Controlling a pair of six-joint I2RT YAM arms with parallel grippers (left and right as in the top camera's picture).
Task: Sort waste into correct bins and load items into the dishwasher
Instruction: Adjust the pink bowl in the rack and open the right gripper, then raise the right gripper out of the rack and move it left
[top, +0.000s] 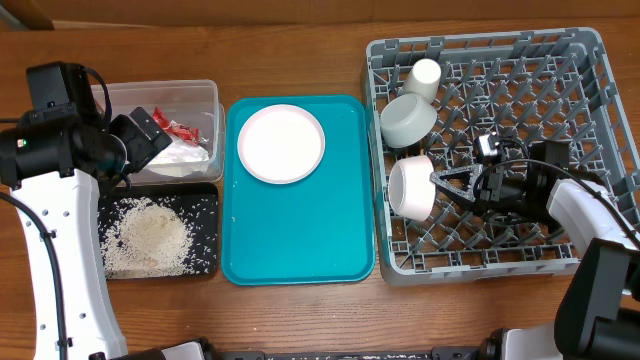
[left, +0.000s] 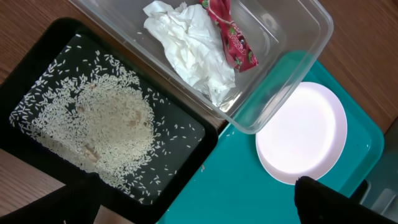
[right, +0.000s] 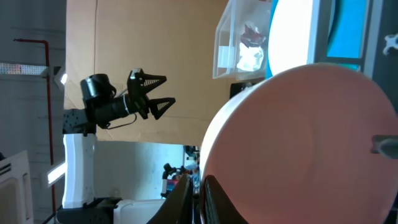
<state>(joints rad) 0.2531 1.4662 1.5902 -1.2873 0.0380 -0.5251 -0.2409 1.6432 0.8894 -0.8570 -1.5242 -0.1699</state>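
My right gripper (top: 437, 183) (right: 200, 199) is shut on the rim of the white bowl (top: 409, 187) (right: 298, 149) and holds it on its side inside the grey dish rack (top: 590, 60). The white cup (top: 424, 77) and grey-green bowl (top: 407, 118) lie in the rack's far left corner. The white plate (top: 281, 143) (left: 303, 133) sits on the teal tray. My left gripper (top: 148, 135) (left: 199, 208) is open and empty over the clear tub (top: 205, 95) (left: 292, 37), which holds the white napkin (left: 186, 46) and red wrapper (left: 233, 37). Rice (top: 148, 235) (left: 106, 121) lies in the black tray (top: 205, 205). The chopsticks are out of view.
The teal tray (top: 300, 230) (left: 249, 193) lies between the bins and the rack. The wooden table (top: 300, 50) surrounds everything. The rack's right part has bare pegs.
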